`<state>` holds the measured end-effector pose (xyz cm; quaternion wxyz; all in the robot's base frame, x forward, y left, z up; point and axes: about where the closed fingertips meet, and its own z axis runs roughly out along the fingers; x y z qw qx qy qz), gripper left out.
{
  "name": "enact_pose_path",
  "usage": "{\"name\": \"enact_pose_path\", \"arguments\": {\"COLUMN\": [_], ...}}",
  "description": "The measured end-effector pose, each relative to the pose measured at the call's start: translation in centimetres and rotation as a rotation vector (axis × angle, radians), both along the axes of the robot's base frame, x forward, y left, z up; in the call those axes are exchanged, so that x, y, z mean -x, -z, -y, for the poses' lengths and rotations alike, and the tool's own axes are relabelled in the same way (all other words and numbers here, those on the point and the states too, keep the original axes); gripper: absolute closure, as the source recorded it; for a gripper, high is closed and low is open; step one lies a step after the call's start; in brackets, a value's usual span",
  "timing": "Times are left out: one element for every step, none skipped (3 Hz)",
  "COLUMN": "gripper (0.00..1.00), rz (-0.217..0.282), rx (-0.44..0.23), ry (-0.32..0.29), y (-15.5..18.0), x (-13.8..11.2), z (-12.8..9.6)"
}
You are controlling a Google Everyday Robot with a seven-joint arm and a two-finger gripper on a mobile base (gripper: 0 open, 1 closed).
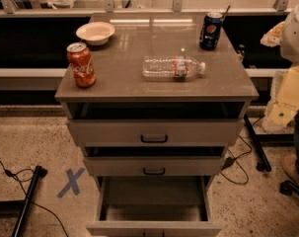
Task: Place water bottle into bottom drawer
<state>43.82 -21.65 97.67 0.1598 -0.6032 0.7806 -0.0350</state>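
Tool is at the right edge of the frame, open and empty. Water bottle (171, 66) lies on its side on the table (134, 90), right of centre, cap pointing right. Coca-Cola can (81, 65) stands near left, white bowl (95, 33) far left, Pepsi can (210, 31) far right. Bottom drawer (154, 228) is pulled well out; 2 upper drawers (154, 132) are slightly out. Blue X (70, 182) marks the floor on the left.

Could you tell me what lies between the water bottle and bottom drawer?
Camera view: the top drawer and middle drawer, both slightly open. The end effector is in view at the right edge.
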Motion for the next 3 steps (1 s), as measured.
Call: {"name": "enact_pose_path", "arguments": {"gripper": [0.00, 0.00, 0.00], "rz": [0.001, 0.020, 0.046], "rx": [0.000, 0.002, 0.012], "ry": [0.000, -0.043, -0.085], "y": [0.0, 0.5, 1.3], "x": [0.0, -2.4, -7.5], "z": [0.0, -1.7, -3.9]}}
